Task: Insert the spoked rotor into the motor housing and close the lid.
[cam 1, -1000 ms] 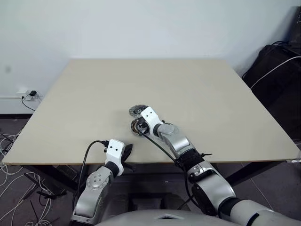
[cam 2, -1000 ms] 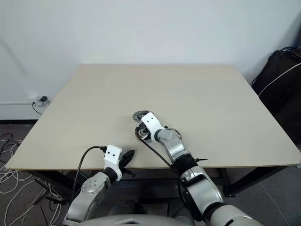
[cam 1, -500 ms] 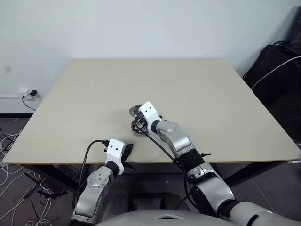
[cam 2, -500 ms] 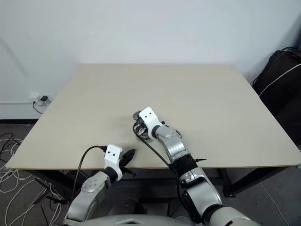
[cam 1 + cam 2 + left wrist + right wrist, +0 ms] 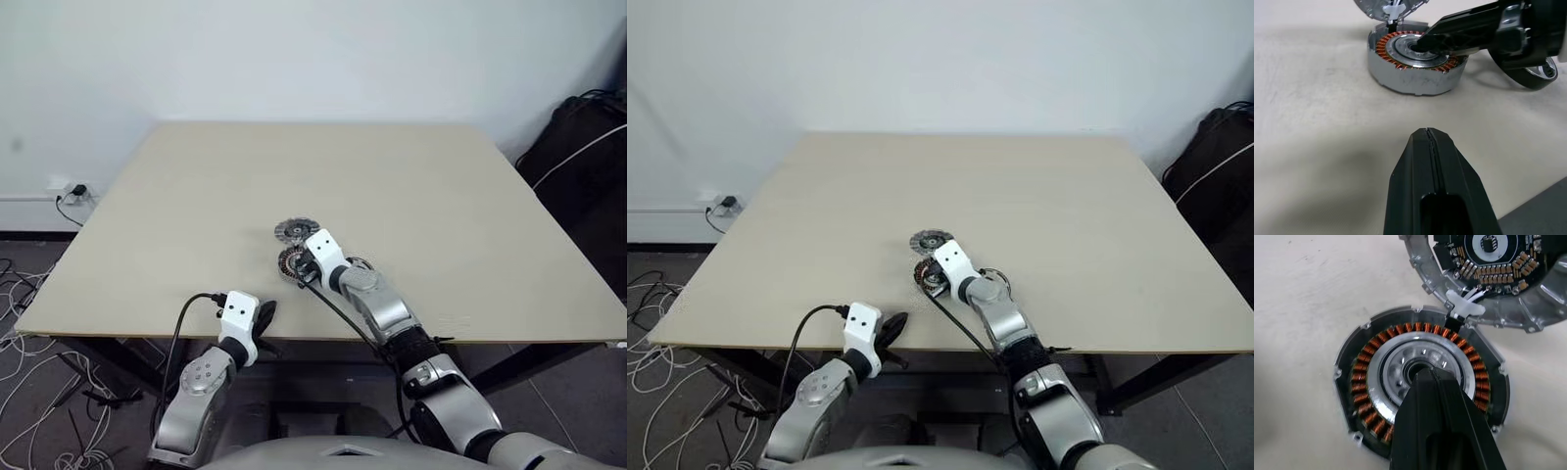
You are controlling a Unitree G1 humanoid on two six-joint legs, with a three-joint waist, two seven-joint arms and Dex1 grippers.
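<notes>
We note the table with the housing near its front middle, rotor lying to its right. The lid lies open just behind, touching its rim. Right gripper, closed and empty, tips over the housing's centre; left gripper, closed and empty, near the front edge.

Legible text: none in any view.
Motor housing: bare metal rim and copper windings; no marking, number or brand can be read.
Lid: the inner face carries a circuit board with small components and a central chip; any print on them is too small to make out.
Right end effector: plain black fingers, no label.
Left end effector: plain black fingers, no label.
Worktop: unmarked surface, no sign or sticker.
</notes>
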